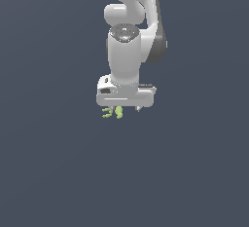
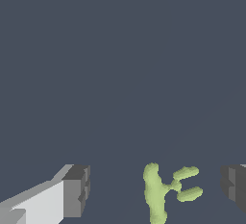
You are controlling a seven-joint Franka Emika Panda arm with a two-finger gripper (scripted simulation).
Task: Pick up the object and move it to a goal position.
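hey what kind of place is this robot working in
Likely a bare simulated test scene: flat featureless grey ground, a white arm's pincer, and one small yellow-green pronged object between its open fingers.

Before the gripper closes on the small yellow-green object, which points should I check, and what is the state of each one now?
1. Gripper is open: ok.
2. Yellow-green object lies between the fingers: ok in the wrist view.
3. Object centred in the gap: not ok, it sits nearer one finger.
4. Fingers clear of the object: ok, gaps show on both sides.
5. Gripper low enough to grasp: cannot tell.
6. Goal position visible: not ok, no marker shows.
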